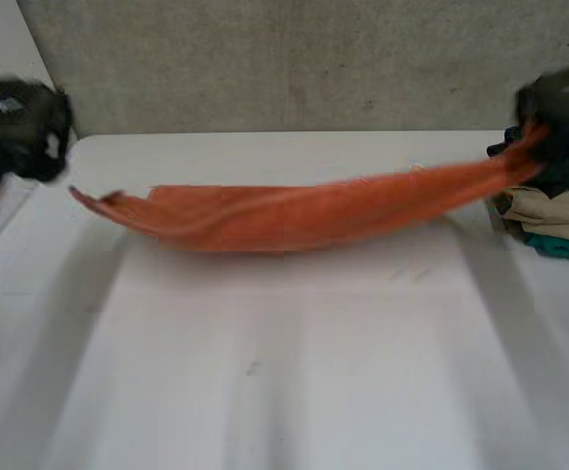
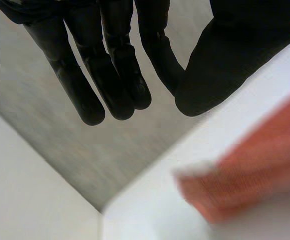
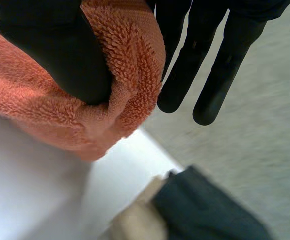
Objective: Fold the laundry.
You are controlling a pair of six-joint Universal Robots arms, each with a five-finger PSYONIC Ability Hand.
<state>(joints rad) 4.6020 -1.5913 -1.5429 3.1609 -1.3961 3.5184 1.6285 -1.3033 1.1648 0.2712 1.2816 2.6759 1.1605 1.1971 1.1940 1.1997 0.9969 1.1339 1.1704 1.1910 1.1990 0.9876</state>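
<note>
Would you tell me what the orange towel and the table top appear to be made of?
The orange towel looks like terry cloth: a fuzzy, looped pile shows where the right hand pinches it. The table seems to be smooth, matte white laminate or painted board. It shows no grain, only faint scuffs, so the exact material stays open.

The robot's left hand [image 2: 115, 65] hangs empty at the far left, three fingers close together, index finger bent to meet the thumb. Its right hand [image 3: 55, 50], raised at the far right, clamps its thumb on an orange towel [image 3: 135, 60], other visible fingers straight
</note>
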